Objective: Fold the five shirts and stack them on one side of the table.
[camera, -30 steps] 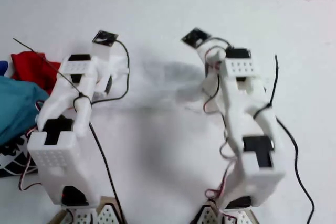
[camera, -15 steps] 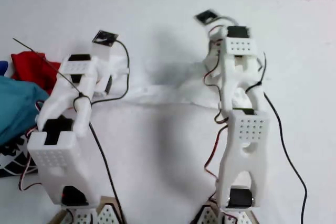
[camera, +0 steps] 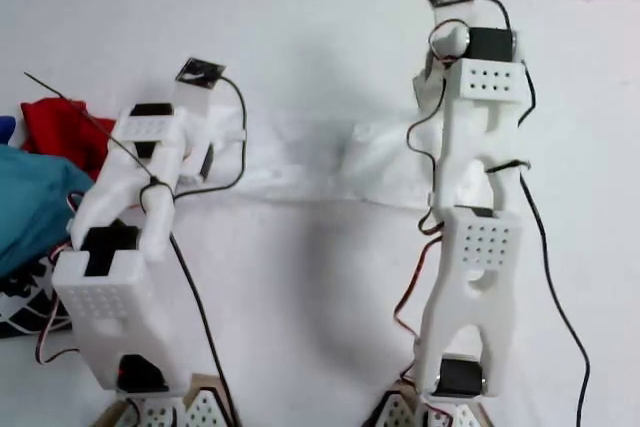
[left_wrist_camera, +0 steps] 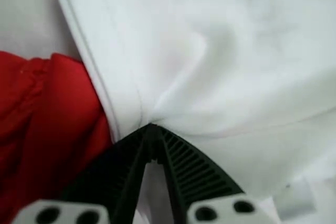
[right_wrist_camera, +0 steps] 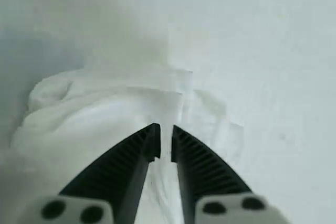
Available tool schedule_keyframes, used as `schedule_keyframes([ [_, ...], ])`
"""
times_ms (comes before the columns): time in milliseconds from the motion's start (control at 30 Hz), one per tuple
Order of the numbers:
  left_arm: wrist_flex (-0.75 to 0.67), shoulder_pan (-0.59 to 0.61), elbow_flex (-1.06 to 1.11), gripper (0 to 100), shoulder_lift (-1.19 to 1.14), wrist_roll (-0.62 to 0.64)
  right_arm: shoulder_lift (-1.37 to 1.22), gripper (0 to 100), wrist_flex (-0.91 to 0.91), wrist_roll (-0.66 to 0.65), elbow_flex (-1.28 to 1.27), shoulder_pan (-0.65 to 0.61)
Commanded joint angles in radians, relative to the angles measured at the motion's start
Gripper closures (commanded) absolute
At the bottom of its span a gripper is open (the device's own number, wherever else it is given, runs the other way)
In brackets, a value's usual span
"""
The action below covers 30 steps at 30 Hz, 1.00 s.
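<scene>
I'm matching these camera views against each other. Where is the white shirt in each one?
High view: the white fabric shirt lies stretched across the white table between the two arms.
Left wrist view: the shirt spreads beyond the left gripper, which pinches its edge.
Right wrist view: it lies bunched at the right gripper.
Landmark: the red fabric shirt beside the left-held end, in the high and left wrist views.

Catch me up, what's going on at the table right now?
Both arms are on one white shirt lying across the middle of the table. The left hand is shut on the shirt's edge, right beside a red shirt. The right hand, stretched toward the far side, pinches a bunched part of the same shirt. A teal shirt and a dark patterned shirt lie heaped beside the left arm. Nothing looks folded yet.
</scene>
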<state>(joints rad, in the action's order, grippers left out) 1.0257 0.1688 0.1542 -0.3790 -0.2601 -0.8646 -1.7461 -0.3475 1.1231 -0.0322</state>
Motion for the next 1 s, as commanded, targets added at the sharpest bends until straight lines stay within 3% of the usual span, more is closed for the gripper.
schedule_keyframes([
  [0, 0.021, 0.02, -0.012, 97, 0.052, 0.011, 0.131, 97.8, -0.024, 0.003, -0.144, -0.108],
  [200, 0.02, 0.02, -0.012, 97, 0.052, 0.011, 0.157, 97.9, 0.018, -0.055, -0.296, -0.259],
  [467, 0.025, 0.021, -0.004, 97, 0.054, 0.011, 0.091, 97.9, 0.217, -0.057, -0.29, -0.26],
  [667, 0.061, 0.021, -0.025, 97, 0.063, 0.009, 0.117, 97.9, 0.133, -0.055, -0.288, -0.254],
  [967, 0.338, 0.075, -0.282, 97, 0.063, 0.011, 0.383, 97.9, 0.007, -0.055, -0.298, -0.274],
])
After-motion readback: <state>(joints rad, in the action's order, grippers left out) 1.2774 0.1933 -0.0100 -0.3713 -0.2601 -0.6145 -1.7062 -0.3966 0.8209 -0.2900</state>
